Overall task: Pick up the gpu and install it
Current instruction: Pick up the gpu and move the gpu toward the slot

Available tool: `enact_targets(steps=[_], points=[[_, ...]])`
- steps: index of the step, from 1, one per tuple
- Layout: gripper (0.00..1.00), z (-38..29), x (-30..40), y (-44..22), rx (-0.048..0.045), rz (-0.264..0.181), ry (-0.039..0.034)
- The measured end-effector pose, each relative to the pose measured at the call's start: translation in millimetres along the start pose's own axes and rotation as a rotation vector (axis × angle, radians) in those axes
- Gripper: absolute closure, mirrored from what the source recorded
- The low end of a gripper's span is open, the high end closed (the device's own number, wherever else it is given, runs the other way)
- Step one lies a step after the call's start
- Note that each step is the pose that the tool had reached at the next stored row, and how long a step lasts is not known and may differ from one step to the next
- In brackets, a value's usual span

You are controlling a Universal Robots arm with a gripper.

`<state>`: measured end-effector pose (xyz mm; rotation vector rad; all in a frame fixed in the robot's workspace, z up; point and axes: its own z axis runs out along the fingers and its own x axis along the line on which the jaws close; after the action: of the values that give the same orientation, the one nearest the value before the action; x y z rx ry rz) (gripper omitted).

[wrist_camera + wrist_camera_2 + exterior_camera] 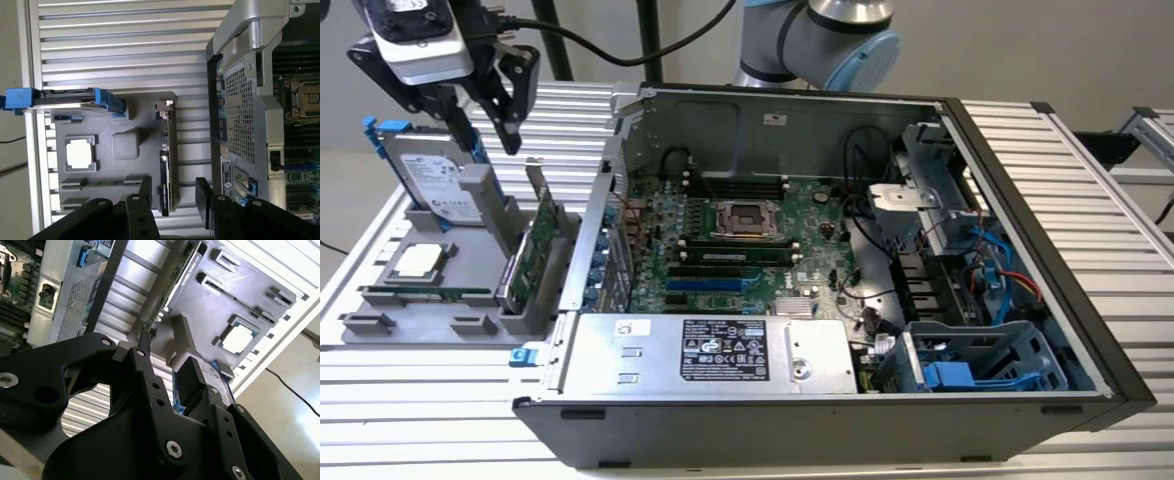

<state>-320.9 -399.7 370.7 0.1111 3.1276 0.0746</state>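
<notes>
Exterior view: the claw (487,140) is up in the air over the grey tray (400,330), on the exterior view's left of the open case (854,420). Its jaws are spread wide and there's nothing in them. The gpu (531,250) stands on edge in the tray's slot nearest the case, green board facing the case, below the claw and clear of it. There's a drive (434,180) standing on the far side of it and a cpu (420,262) lying flat. Everything sits on the slatted worktop (414,395).

Second wrist view: both black fingers (145,347) are wide apart and empty. Past them the gpu (177,282) shows edge-on in the tray (200,315), with the cpu (240,338) beyond.

First wrist view: looking straight down, the gpu (167,150) is a thin strip between the tray (135,107) and the case wall (245,100). One end of it lines up in the gap of the claw (174,189). Not touching, as far as I can tell. The drive (65,97) and cpu (80,152) sit on the tray's other side.
</notes>
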Motion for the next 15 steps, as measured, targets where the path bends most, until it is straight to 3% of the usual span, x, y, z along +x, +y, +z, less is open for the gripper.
enact_targets(steps=[15], points=[[0.00,4.5,0.0,-0.2,-0.0001,0.000,-0.0001]])
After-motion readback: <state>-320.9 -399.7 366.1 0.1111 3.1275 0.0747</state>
